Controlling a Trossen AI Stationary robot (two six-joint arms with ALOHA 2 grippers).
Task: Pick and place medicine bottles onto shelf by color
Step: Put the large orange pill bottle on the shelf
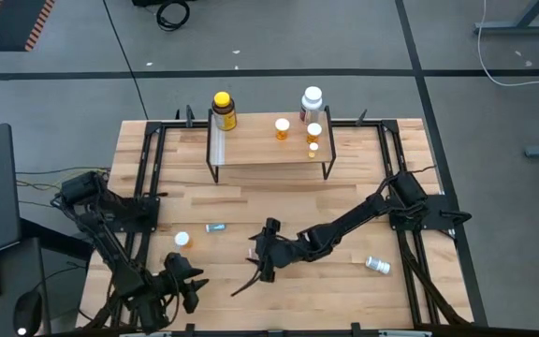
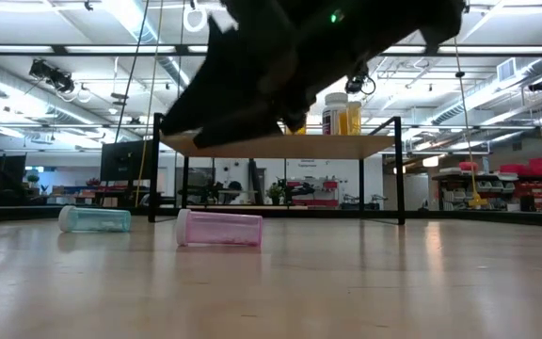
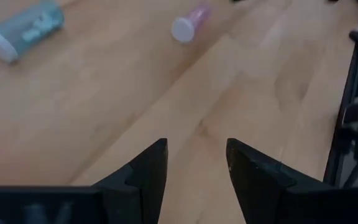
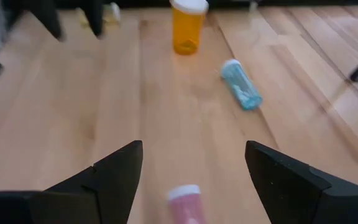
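The shelf (image 1: 269, 154) stands at the table's far side. It carries the big yellow bottle (image 1: 223, 110), the big white bottle (image 1: 313, 101), two orange vials (image 1: 282, 128) (image 1: 313, 133) and a tiny vial (image 1: 313, 147). A pink vial (image 4: 185, 202) lies on its side on the table, seen also in the low view (image 2: 219, 229). My right gripper (image 4: 194, 149) hovers open just above it, a finger on either side, touching nothing. A teal vial (image 4: 241, 84) lies beyond, and an orange white-capped vial (image 4: 188, 25) stands upright. My left gripper (image 3: 197, 165) moves, partly open, near the table's near left corner (image 1: 193, 285).
Another small vial (image 1: 377, 266) lies on its side toward the table's right. Black frame rails (image 1: 148, 187) run along the left and right sides of the table. Bare wood lies between the shelf and the loose vials.
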